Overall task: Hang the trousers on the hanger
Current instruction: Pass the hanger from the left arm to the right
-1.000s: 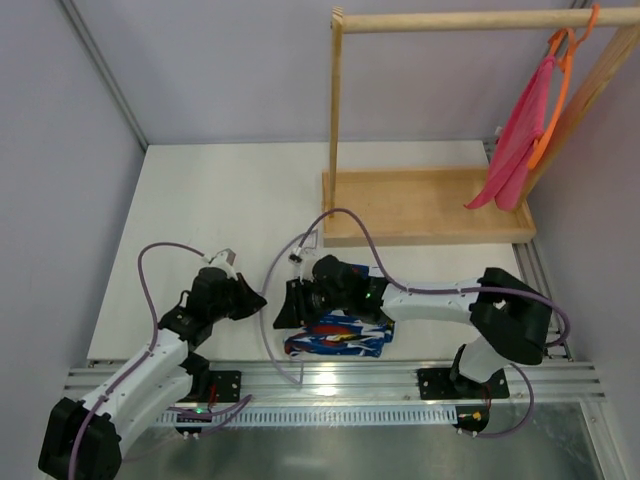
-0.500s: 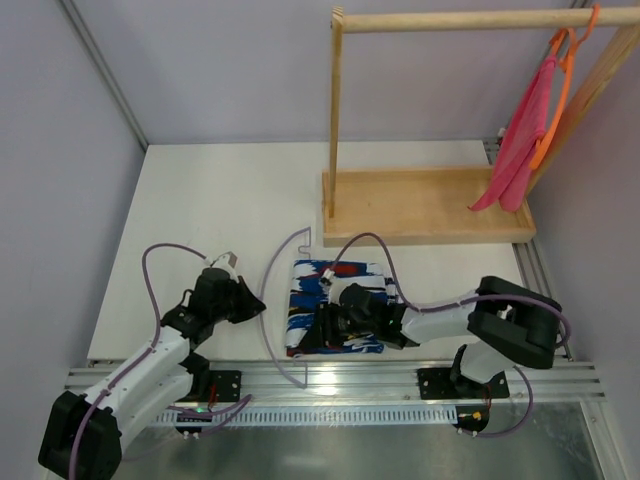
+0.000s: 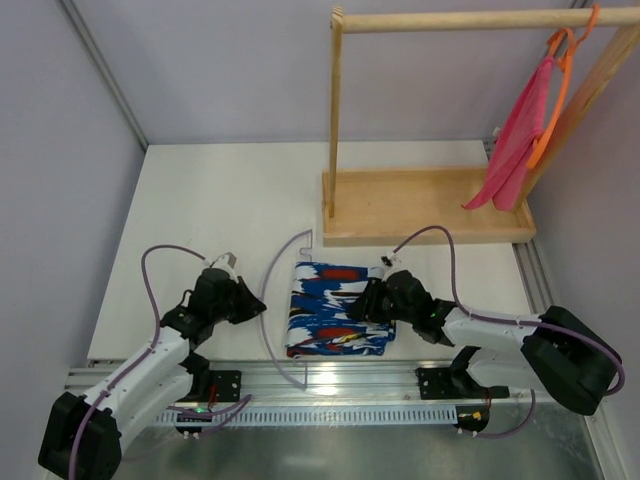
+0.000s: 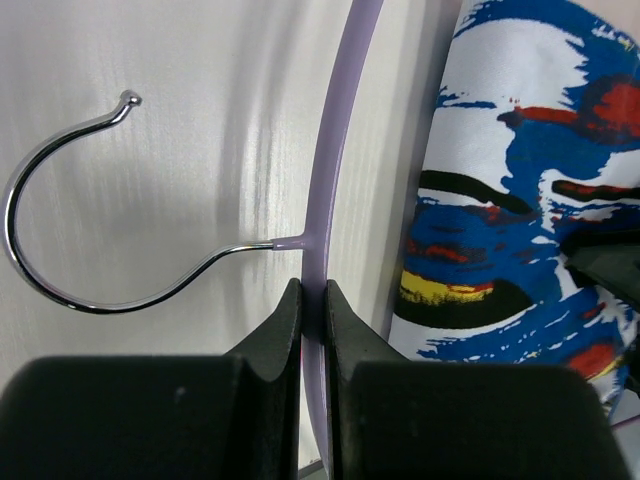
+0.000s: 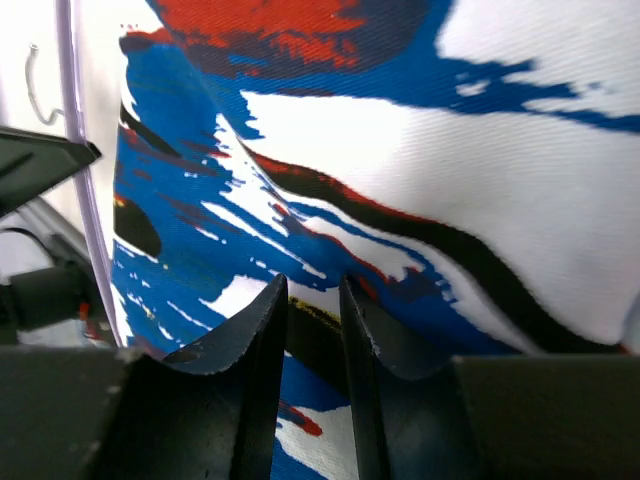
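The trousers [image 3: 335,310], blue with white, red and black patches, lie folded flat near the table's front edge. The lavender hanger [image 3: 268,290] lies curved along their left side, its hook [image 3: 222,256] pointing left. My left gripper [image 3: 256,305] is shut on the hanger's arm [image 4: 335,130] just below the silver hook [image 4: 60,230]; the trousers [image 4: 520,200] lie to its right. My right gripper [image 3: 368,305] sits over the trousers' right part, its jaws nearly closed with nothing held between them. The hanger's bar [image 5: 72,150] shows at that view's left edge.
A wooden rack stands at the back right on a base board [image 3: 425,205], with a post [image 3: 334,110] and top rod [image 3: 470,18]. An orange hanger with pink cloth [image 3: 520,140] hangs at its right end. A metal rail [image 3: 340,380] runs along the front edge.
My right gripper moved from the trousers' left end rightward to their right part. The bunched trousers spread out flat beside the hanger. The left gripper stayed shut on the hanger.
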Motion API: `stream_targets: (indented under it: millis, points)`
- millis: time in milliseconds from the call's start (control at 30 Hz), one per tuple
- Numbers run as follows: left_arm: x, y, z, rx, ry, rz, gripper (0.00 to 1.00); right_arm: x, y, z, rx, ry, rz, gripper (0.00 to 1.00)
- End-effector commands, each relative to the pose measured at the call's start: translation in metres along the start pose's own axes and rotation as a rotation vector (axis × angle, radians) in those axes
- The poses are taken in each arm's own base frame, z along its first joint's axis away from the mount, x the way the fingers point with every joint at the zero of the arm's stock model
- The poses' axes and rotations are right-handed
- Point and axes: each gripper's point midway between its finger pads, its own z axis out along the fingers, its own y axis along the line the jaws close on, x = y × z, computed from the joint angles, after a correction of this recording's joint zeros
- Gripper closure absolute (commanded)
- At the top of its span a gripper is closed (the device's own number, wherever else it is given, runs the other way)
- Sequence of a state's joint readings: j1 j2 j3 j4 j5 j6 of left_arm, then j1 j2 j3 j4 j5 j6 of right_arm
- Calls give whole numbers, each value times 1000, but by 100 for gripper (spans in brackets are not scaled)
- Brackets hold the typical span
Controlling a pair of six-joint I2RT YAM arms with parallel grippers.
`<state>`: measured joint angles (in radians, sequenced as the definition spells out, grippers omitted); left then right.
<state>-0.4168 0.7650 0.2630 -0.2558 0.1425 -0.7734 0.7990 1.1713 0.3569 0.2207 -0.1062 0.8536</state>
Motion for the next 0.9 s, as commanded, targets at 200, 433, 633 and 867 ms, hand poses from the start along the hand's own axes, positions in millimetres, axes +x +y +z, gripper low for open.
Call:
stream_targets:
  millis: [200, 433, 633, 867]
  points:
    - [-33, -40, -24, 94, -70, -36, 100, 36, -89, -27, 337, 19, 60, 67]
    - [-51, -73, -46, 158, -81, -38, 100, -20, 12, -62, 211, -102, -158, 49]
    - [-46, -89, -46, 219, -67, -76, 100, -15, 137, -68, 53, -169, -448, 31]
    - [-55, -107, -58, 260, -88, -97, 100, 33, 188, -29, 84, -208, -652, 27]
